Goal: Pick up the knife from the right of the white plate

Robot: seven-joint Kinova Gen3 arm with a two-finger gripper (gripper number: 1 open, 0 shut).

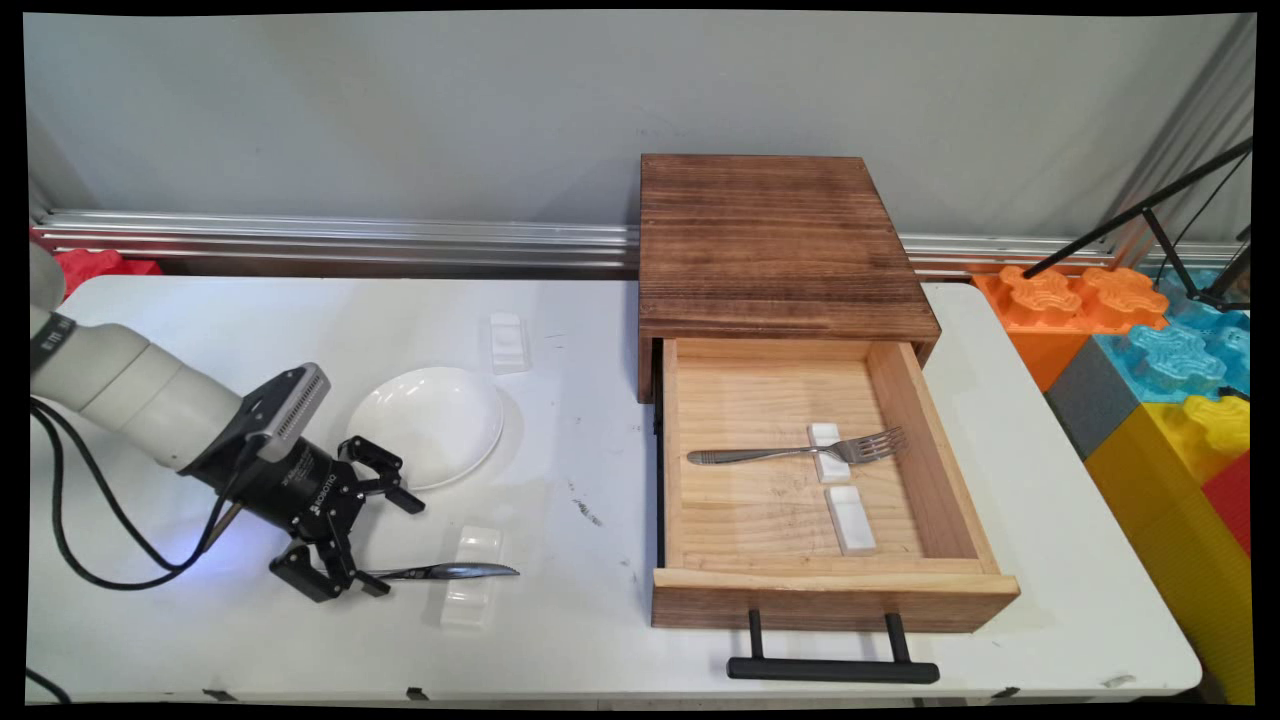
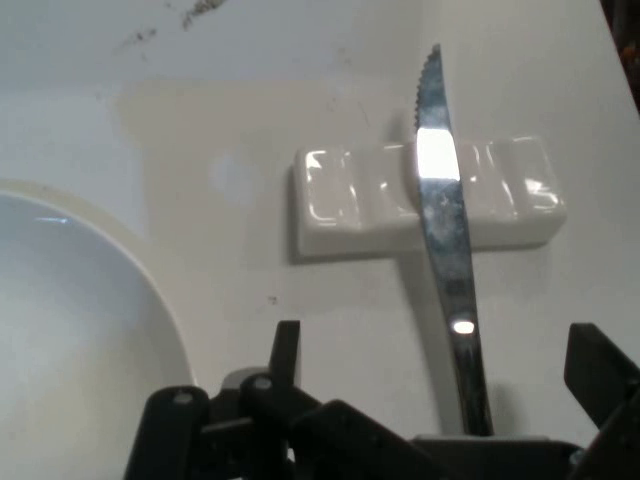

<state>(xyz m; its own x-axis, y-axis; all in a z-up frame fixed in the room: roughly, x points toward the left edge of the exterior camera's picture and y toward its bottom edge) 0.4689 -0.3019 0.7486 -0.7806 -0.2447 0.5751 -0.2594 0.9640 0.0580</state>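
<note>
Low by the table's [image 1: 620,330] near edge, fingers [image 2: 285,350] apart astride knife [image 1: 450,572] handle, on white rest [image 2: 425,200].

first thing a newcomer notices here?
The open wooden drawer at right, pulled out of its dark box, with a fork propped on a white rest inside. At front left, the gripper sits open around the handle of a knife lying across another white rest, beside a white plate.
</note>
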